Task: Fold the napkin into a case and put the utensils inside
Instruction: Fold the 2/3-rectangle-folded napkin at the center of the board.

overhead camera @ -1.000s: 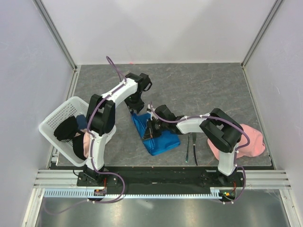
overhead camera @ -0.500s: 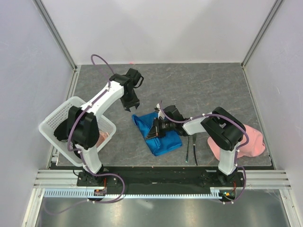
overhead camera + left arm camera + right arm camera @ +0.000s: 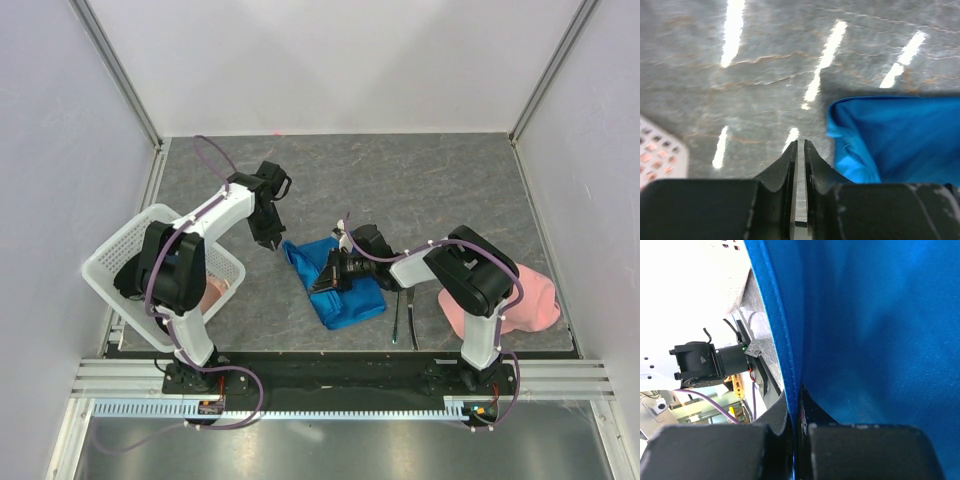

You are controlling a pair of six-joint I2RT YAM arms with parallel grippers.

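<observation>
So the left tool (image 3: 268,240) has let go. A second ago it was down on the far left corner of the napkin (image 3: 352,302); then it lifted off with its jaws about half open. Now it hangs over bare tabletop (image 3: 450,180) just beside that corner. Its jaws are drawn almost together, with only a slit showing in its own wrist view, and there is nothing between them.

The right tool (image 3: 333,272) has shifted slightly to the right and turned a little. It stays clamped hard on a doubled edge of the blue cloth (its wrist view is nearly all blue, with the hem running straight into the closed jaws).

The napkin sits around the middle of the tabletop, somewhat toward the near edge, as a bunched, slanted bundle. Its released corner has settled a little wider.

We judge that one fold has just been laid and let go, and that the right tool is pinning the layers so they do not spring back. The case looks unfinished: the bundle is still lumpy, not a flat narrow strip. The utensils (image 3: 398,315) lie untouched just right of the napkin, by the near edge, so we take the loading step as not yet begun.
</observation>
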